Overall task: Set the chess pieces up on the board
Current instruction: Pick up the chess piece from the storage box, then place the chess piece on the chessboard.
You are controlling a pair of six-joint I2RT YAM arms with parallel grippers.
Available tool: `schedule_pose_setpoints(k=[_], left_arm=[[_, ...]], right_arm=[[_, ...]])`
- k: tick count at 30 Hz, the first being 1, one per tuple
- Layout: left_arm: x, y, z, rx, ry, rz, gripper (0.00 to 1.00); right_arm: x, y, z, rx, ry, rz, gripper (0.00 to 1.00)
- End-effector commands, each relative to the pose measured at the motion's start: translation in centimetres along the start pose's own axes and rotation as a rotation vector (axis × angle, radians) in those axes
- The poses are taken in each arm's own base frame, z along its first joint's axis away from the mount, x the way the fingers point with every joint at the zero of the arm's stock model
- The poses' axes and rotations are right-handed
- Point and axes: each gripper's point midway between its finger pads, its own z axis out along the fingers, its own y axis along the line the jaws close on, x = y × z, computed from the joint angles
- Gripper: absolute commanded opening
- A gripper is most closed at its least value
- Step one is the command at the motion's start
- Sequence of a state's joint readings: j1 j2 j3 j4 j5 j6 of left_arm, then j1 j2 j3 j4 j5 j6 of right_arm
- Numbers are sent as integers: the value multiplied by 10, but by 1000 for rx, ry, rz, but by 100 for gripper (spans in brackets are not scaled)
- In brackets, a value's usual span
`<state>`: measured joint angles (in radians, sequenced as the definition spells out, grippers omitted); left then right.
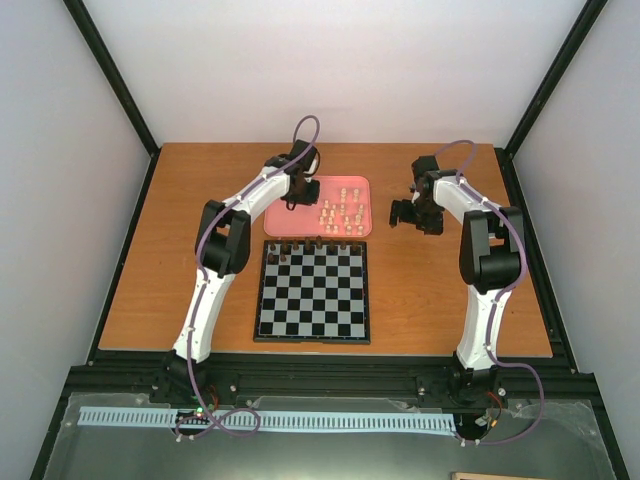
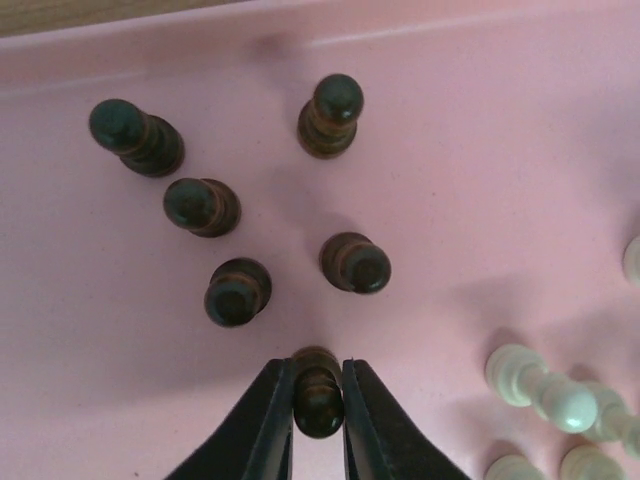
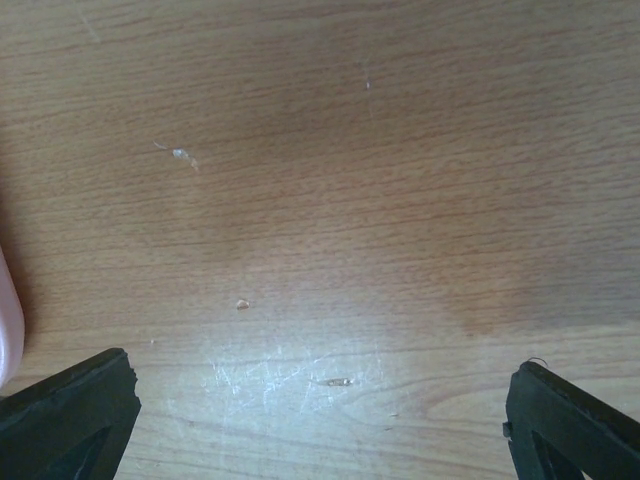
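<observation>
1. My left gripper [image 2: 318, 368] is closed narrowly on a dark pawn [image 2: 318, 402], one black finger pressed against each side of it.
2. The pawn is on the pink tray [image 2: 480, 150], at the tray's left part, beyond the far edge of the board [image 1: 312, 295].
3. It stands upright on its base. Its long axis runs straight up towards my wrist camera, with the round head nearest the lens.
4. It is a glossy, dark brown turned shape: a ball head over ringed collars.
5. Five more dark pieces [image 2: 355, 262] stand upright just ahead of my fingers, apart from one another.
6. Cream pieces [image 2: 545, 390] cluster to the right, pale and smooth.
7. The tray is smooth matt pink with a raised rim.
8. The board is flat, with black and silvery squares. A row of dark pieces [image 1: 315, 245] lines its far edge.
9. My right gripper [image 3: 320, 420] hangs wide open over the bare wood-grain table [image 3: 330, 200], right of the tray, holding nothing.
</observation>
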<state>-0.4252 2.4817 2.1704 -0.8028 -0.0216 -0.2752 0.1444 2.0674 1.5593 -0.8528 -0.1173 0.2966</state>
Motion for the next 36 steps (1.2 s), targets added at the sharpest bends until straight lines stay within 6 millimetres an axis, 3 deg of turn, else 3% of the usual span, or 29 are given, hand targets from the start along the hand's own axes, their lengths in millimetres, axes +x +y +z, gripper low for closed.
schedule_pose_setpoints(k=[1, 4, 12, 19, 24, 31, 36], left_arm=[[-14, 1, -4, 5, -34, -20, 13], [-15, 3, -6, 0, -37, -20, 6], [-19, 5, -20, -9, -46, -18, 1], [-14, 7, -75, -6, -71, -5, 1], [-8, 3, -134, 41, -115, 15, 1], [38, -3, -183, 111, -111, 43, 1], [86, -17, -188, 158, -74, 114, 1]], right_arm=[[-3, -1, 1, 0, 8, 0, 100], [-3, -1, 1, 0, 11, 1, 100], [-3, 0, 0, -4, 5, -2, 100], [-4, 2, -3, -18, -12, 2, 100], [2, 2, 0, -25, -8, 7, 100], [6, 1, -3, -29, -20, 8, 100], [5, -1, -6, -18, -29, 1, 100]])
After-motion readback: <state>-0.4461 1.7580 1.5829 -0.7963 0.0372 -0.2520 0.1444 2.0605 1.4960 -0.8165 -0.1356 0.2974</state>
